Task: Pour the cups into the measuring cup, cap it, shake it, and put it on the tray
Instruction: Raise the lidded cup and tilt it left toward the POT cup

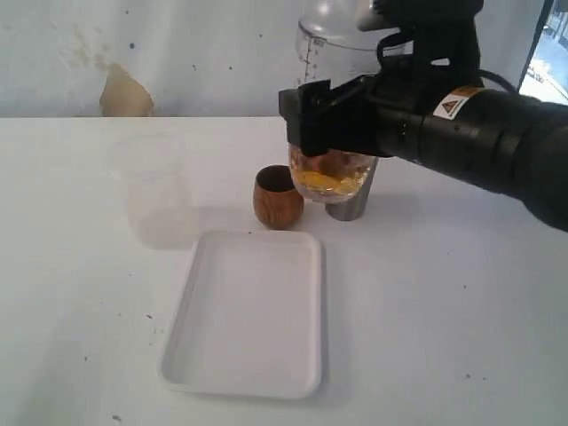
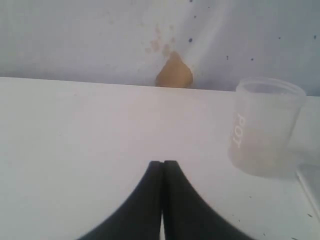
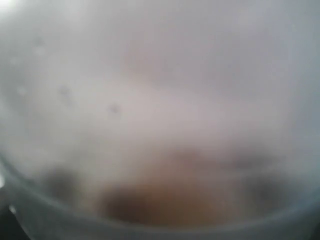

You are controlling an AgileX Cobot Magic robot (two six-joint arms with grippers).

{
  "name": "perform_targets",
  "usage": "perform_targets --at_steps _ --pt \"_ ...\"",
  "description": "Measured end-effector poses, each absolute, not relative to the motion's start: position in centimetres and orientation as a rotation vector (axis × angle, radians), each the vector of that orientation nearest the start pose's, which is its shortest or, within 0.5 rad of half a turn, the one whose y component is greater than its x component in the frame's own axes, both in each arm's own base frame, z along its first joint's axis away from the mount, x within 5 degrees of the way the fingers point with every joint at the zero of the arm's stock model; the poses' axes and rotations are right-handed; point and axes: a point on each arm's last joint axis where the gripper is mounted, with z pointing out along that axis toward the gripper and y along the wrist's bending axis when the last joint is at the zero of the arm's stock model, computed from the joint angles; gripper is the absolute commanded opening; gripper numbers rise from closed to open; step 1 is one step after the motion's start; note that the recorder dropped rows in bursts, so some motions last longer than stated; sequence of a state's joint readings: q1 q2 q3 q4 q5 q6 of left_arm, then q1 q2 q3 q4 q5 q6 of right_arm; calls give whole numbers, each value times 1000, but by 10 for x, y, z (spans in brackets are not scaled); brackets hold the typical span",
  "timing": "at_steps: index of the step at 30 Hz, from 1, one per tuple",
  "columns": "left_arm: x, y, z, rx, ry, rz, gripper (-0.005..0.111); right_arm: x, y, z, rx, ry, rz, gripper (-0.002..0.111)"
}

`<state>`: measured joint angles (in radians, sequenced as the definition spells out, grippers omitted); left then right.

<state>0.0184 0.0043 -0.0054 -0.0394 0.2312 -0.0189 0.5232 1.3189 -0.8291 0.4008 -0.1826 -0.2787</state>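
Observation:
My right gripper (image 1: 330, 120) is shut on the measuring cup (image 1: 330, 179), a tall clear tumbler with printed marks and yellow-orange contents at its bottom. A clear dome lid (image 1: 335, 19) sits on its top. The cup is held upright, just behind the tray's far edge. Its blurred wall (image 3: 160, 125) fills the right wrist view and hides the fingers. The brown wooden cup (image 1: 278, 197) stands just left of it, and the steel tumbler (image 1: 348, 209) is partly hidden behind it. The white tray (image 1: 248, 311) lies in front. My left gripper (image 2: 163, 163) is shut, empty, over bare table.
A frosted translucent plastic cup (image 1: 151, 186) (image 2: 265, 127) stands left of the wooden cup, right of my left gripper in the left wrist view. A wall with a tan patch (image 2: 173, 72) rises behind the table's far edge. The right arm's black body (image 1: 479, 133) reaches in from the right.

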Motion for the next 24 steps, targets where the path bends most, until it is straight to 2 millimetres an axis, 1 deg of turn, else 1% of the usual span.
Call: perform_targets --at_steps 2,5,7,9,11,12,13,14,18,19,20,22,24 --pt "56 0 194 -58 1713 -37 0 255 148 307 -426 1775 354 0" --pt "56 0 194 -58 1713 -37 0 255 154 304 -420 1787 374 0" --pt "56 0 194 -58 1713 -37 0 258 155 301 -422 1788 362 0" --pt "56 0 194 -58 1713 -37 0 265 157 302 -424 1770 341 0" --pt "56 0 194 -58 1713 -37 0 273 162 300 -478 1758 294 0" --pt "56 0 194 -58 1713 -37 0 281 167 296 -541 1746 241 0" --pt "56 0 194 -58 1713 -37 0 286 168 292 -563 1745 217 0" --pt "56 0 194 -58 1713 -37 0 300 169 288 -566 1744 179 0" --pt "56 0 194 -58 1713 -37 0 332 170 288 -542 1717 123 0" --pt "56 0 194 -58 1713 -37 0 343 172 289 -561 1697 91 0" --pt "56 0 194 -58 1713 -37 0 357 176 289 -600 1672 46 0" --pt "56 0 194 -58 1713 -37 0 372 185 291 -633 1645 19 0" --pt "56 0 194 -58 1713 -37 0 388 194 289 -665 1635 5 0"
